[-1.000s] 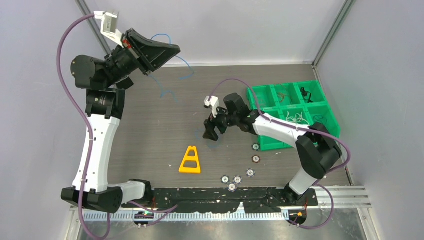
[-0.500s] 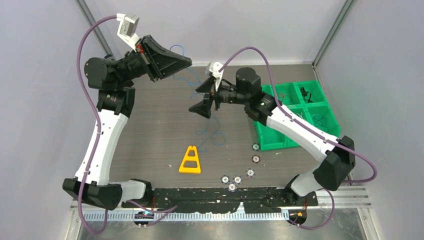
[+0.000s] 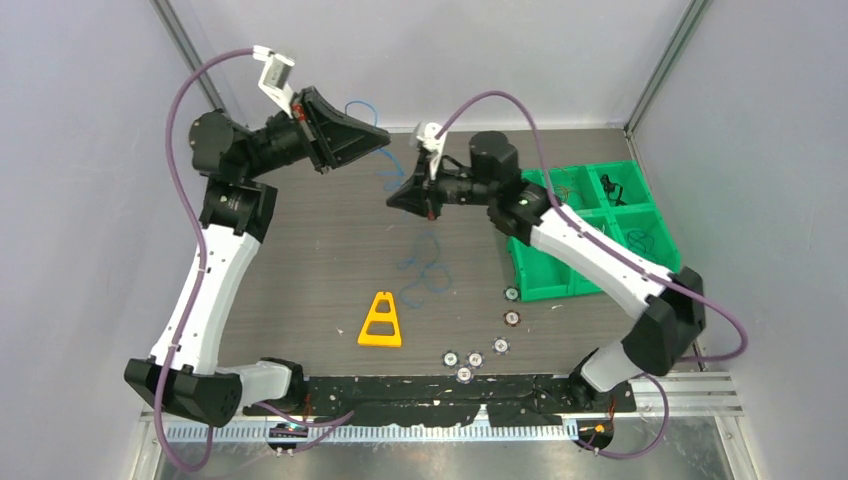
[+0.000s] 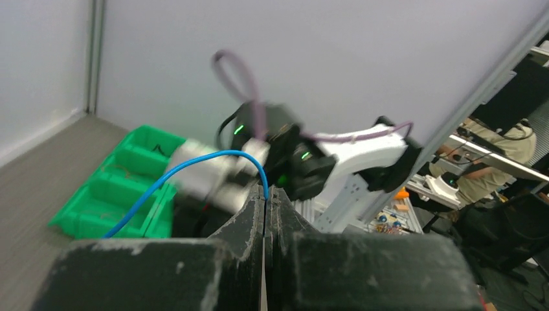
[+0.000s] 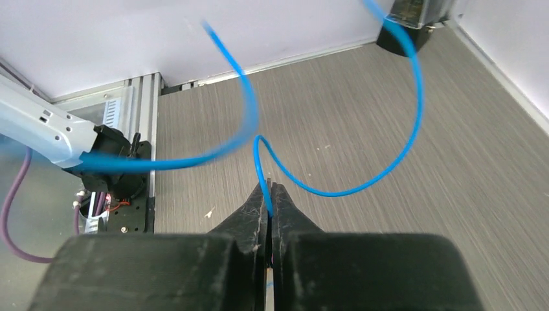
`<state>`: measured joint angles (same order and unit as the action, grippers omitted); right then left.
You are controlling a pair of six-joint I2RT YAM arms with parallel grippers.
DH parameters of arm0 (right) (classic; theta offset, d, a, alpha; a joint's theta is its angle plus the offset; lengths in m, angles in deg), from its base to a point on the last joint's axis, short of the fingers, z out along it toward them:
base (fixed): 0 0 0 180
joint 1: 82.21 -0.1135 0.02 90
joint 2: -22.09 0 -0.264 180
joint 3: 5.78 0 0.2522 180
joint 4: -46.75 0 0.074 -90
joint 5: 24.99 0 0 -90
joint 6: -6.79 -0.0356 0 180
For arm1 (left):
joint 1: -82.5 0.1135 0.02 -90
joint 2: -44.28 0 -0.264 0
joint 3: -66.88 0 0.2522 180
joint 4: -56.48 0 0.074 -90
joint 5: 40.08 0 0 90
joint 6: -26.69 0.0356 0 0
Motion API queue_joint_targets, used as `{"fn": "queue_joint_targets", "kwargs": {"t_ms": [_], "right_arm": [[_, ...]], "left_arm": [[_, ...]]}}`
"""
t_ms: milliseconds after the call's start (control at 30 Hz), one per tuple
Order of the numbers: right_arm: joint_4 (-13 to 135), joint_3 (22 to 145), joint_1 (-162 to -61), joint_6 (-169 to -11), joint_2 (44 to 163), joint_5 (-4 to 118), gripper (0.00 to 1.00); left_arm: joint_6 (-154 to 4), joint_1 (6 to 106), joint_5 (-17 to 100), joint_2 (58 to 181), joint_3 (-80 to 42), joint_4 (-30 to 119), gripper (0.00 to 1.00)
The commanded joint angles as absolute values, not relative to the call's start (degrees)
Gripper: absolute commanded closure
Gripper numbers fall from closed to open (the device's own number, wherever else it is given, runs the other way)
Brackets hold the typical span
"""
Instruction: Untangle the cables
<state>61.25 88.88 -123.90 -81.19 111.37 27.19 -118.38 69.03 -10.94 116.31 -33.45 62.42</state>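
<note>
Blue cable (image 5: 419, 103), gripped by L pincer (image 4: 265, 191) & R pincer (image 5: 268, 188), both raised

My left arm (image 3: 215, 270) and right arm (image 3: 590, 255): white shells, black joints, purple hose (image 3: 490, 95) looped along each. Left claw (image 3: 385, 135) and right claw (image 3: 392, 203) are matte black, scuffed wedges.

A thin blue cable (image 4: 213, 155) is arching out of the left claw (image 4: 265, 194), which is pinching it tight. The right claw (image 5: 268, 191) is clamping a blue strand (image 5: 330, 192) that is curving upward in a wide bow. Loose blue loops (image 3: 420, 265) are lying on the tabletop (image 3: 300, 260); whether all this is one wire is unclear.
</note>
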Motion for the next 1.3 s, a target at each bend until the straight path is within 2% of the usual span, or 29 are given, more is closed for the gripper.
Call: {"fn": "queue_joint_targets", "kwargs": {"t_ms": [0, 200, 400, 567, 733, 1033, 1267], "right_arm": [[63.7, 86.4, -119.8, -85.1, 98.7, 28.4, 0.95], [71.3, 84.9, -111.8, -87.6, 87.0, 32.3, 0.95], [83.9, 84.9, -101.6, -83.8, 80.4, 36.9, 0.95], [95.9, 84.1, -92.8, -74.5, 76.0, 46.8, 0.95], [105.6, 85.1, -89.8, -69.5, 75.6, 54.2, 0.94], [113.3, 84.9, -88.4, -64.5, 82.1, 58.2, 0.95], [118.4, 87.2, -86.2, -61.5, 88.9, 54.0, 0.95]], "left_arm": [[-103.7, 67.4, -7.6, 116.7, -27.1, 48.7, 1.00], [-94.4, 56.3, -5.9, 125.4, -26.6, 38.3, 1.00], [-91.7, 46.2, -5.6, 138.4, -37.8, 36.9, 1.00], [-106.0, 40.2, -10.4, 150.9, -45.0, 54.1, 1.00], [-119.4, 35.5, -9.0, 160.6, -44.4, 75.5, 1.00], [-98.0, 31.7, 5.5, 170.3, -52.3, 62.8, 1.00], [-87.3, 31.5, 10.3, 176.1, -57.2, 52.7, 0.99]]}}
